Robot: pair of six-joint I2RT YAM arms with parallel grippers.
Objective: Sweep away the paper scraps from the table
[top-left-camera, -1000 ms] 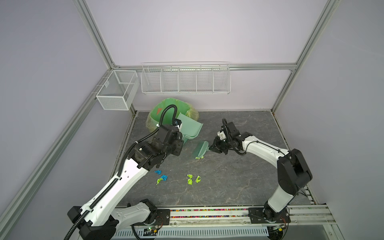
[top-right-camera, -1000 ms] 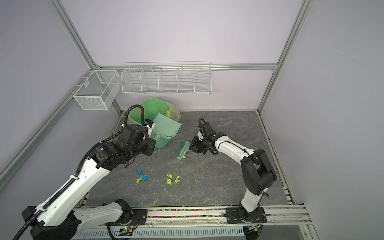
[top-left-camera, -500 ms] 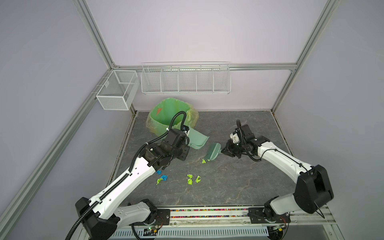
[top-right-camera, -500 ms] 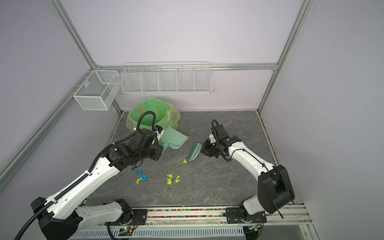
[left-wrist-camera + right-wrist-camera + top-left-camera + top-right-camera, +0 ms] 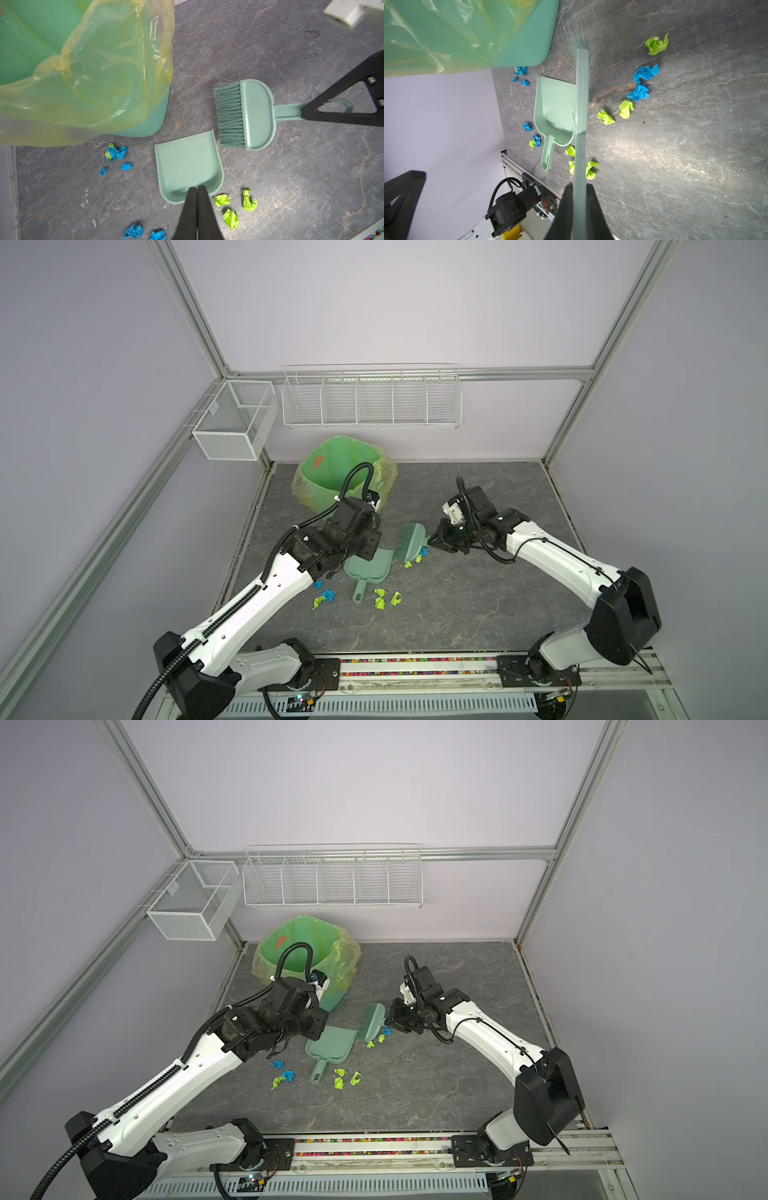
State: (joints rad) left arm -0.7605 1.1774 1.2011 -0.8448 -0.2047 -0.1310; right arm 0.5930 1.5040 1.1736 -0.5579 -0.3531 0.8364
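Right wrist view first: the right gripper (image 5: 579,187) is clamped tight on the handle of the brush (image 5: 581,93), a finger on each side. In both top views that brush (image 5: 412,540) lies left to right, bristles aimed left at the mouth of the dustpan (image 5: 370,572). Over to the left gripper (image 5: 197,188): fingers pressed flat together with nothing between them, tips over the dustpan's back wall. Touching or hovering, I can't tell. The dustpan lies flat, handle pointing near, mouth far and right. Now the paper scraps (image 5: 379,603): crumpled wads strung left to right across the table (image 5: 478,614). A small blue-and-lime bunch sits at the near right edge of the brush head. Three lime ones lie just right of the dustpan handle, blue and lime ones left of it, and more blue by the foot of the bin (image 5: 332,472).
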